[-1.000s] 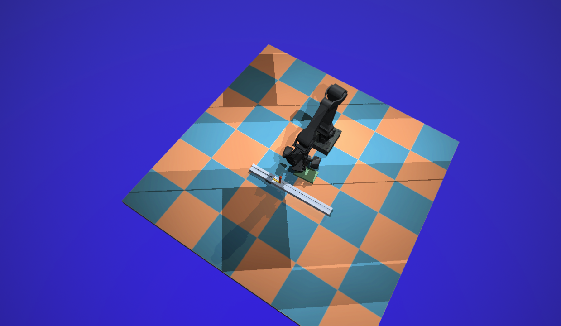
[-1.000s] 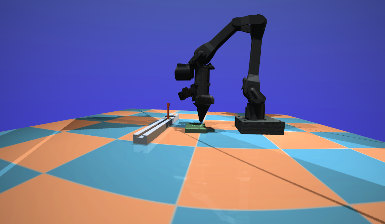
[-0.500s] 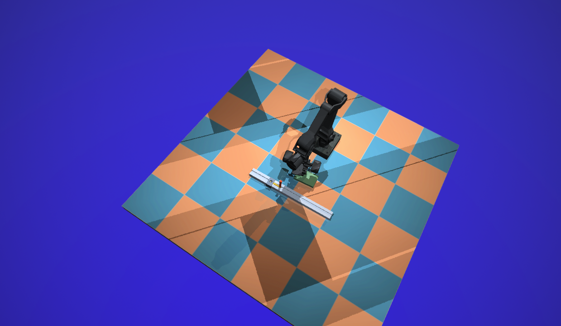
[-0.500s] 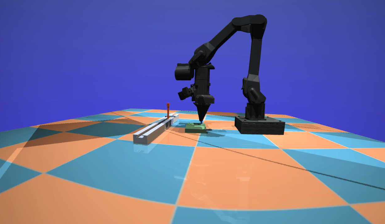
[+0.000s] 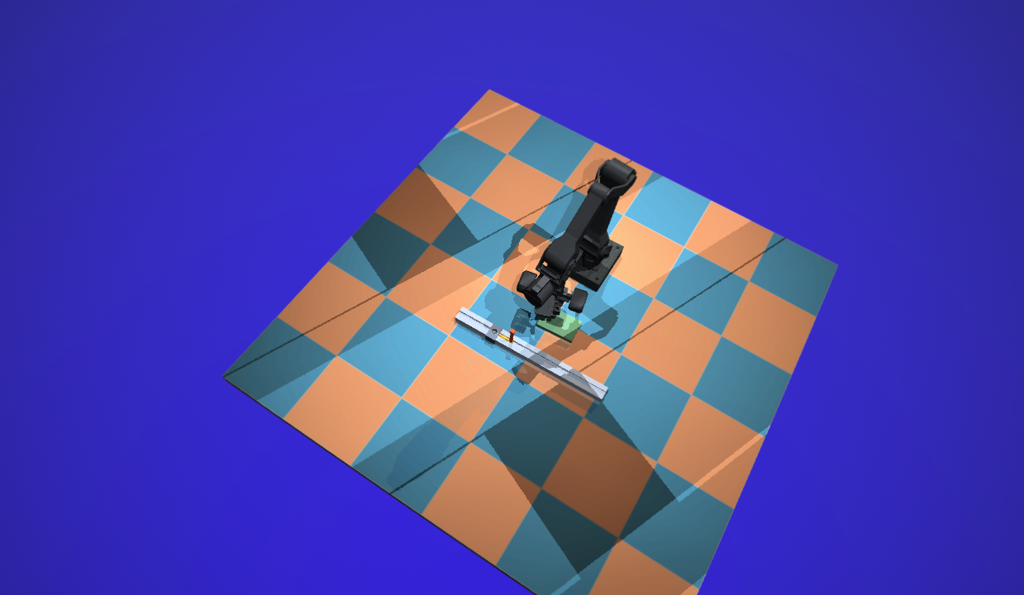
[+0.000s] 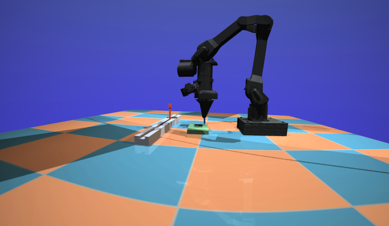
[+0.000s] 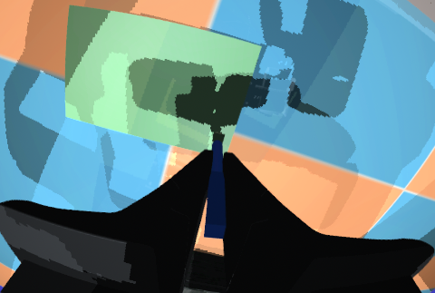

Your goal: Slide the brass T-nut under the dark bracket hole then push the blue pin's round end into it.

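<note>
Seen from the top, the arm (image 5: 582,221) (image 6: 228,30) reaches from its base (image 5: 612,270) (image 6: 280,129) right of centre toward mid-frame, claw (image 5: 549,309) (image 6: 204,117) (image 7: 217,159) over the upper-left part of the green tray (image 5: 563,326) (image 6: 197,129) (image 7: 92,98); pin not visible there. Aluminum rail (image 5: 567,368) (image 6: 149,137) runs diagonally below it on the checkered counter (image 5: 389,251) (image 6: 260,174) (image 7: 294,184), dark bracket (image 5: 493,332) near its upper-left end, orange handle (image 5: 512,335) (image 6: 170,112) sticking up at the rail just right of the bracket, yellow brass T-nut (image 5: 504,337) between them, so nut's not fully under the bracket. Exterior: claw points down near centre, blue pin (image 6: 204,121) (image 7: 217,193) poking out below at the tray's right edge; can't tell if it touches. Handle upright at the rail, left of the claw. Wrist: claw clamped on the pin, bottom centre, its far end pointing up-frame at the tray's lower-right corner.
</note>
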